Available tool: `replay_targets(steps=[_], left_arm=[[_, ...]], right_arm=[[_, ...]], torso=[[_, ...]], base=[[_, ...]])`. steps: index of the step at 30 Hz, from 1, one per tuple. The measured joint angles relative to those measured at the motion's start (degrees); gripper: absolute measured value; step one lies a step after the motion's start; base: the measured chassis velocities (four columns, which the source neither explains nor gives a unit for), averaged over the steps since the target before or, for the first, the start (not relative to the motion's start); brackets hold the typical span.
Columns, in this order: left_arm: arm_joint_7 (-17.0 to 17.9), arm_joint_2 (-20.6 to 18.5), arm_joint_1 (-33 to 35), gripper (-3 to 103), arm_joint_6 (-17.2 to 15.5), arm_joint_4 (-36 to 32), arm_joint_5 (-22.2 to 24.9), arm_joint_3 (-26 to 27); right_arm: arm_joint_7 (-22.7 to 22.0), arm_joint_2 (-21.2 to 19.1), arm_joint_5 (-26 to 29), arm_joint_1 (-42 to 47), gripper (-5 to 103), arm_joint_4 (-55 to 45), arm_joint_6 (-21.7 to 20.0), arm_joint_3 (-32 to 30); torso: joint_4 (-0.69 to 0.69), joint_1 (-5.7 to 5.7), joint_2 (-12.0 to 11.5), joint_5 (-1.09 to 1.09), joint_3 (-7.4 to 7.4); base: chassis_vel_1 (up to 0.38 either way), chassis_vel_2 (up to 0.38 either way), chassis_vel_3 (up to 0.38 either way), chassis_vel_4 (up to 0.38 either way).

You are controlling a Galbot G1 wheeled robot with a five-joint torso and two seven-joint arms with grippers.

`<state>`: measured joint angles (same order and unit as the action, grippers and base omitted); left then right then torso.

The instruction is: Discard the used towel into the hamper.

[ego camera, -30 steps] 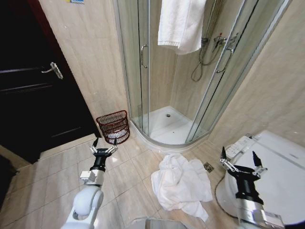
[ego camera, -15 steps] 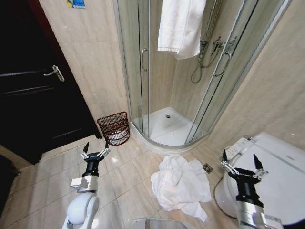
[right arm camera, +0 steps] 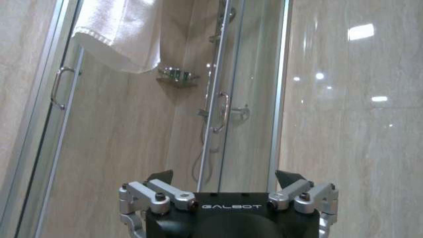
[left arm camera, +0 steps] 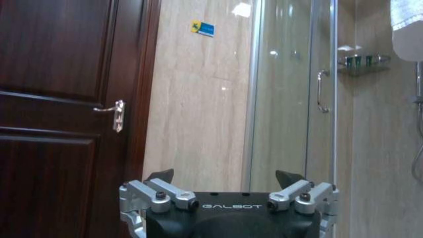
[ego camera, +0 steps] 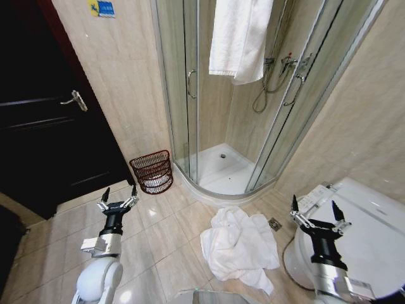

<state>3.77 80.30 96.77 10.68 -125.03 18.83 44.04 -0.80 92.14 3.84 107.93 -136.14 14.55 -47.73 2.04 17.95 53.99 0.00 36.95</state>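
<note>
Both tools, left tool [ego camera: 118, 202] and right tool [ego camera: 314, 220], are held wide, empty, above tiled floor [ego camera: 164, 231] and toilet respectively; towel [ego camera: 240, 247] lies at 6 o'clock, hamper [ego camera: 152, 171] at 10 o'clock by the shower.

- The hamper [ego camera: 152, 171] stands on the floor [ego camera: 164, 234] against the wall, between the door [ego camera: 44, 120] on the left and the shower stall [ego camera: 221, 161] on the right.
- A crumpled towel [ego camera: 240, 247] lies on the floor before the shower stall, right of the hamper and well apart from it.
- Another towel [ego camera: 239, 38] hangs over the top of the stall.
- The toilet [ego camera: 361, 234] sits right of the floor towel.
- The left hand [ego camera: 118, 202] hovers before the hamper; the right hand [ego camera: 312, 216] hovers over the toilet.
</note>
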Motion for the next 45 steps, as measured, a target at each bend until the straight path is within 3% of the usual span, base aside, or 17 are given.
replay_targets(steps=[20,27,45], left_arm=[[-0.8,0.0,0.1,100,-0.4,-1.4,-0.8,0.0],[-0.7,-1.4,0.0,100,0.0,-1.0,0.9,-0.2],[-1.4,-0.6,-1.2,100,-1.1,-3.9,-2.1,-1.2]], right_arm=[[0.0,0.0,0.7,0.0,100,-0.9,-0.6,-0.7],[0.1,0.0,0.0,-0.1,100,-2.6,-1.7,-0.6],[0.2,0.0,1.3,-0.1,100,-2.6,-1.1,-0.9]], torso=[[0.0,2.27,5.0,0.0,2.74],[0.01,3.39,7.6,0.0,4.2],[0.0,5.85,13.0,0.01,7.2]], base=[[0.0,0.0,0.0,0.0],[0.0,0.0,0.0,0.0],[0.0,0.0,0.0,0.0]])
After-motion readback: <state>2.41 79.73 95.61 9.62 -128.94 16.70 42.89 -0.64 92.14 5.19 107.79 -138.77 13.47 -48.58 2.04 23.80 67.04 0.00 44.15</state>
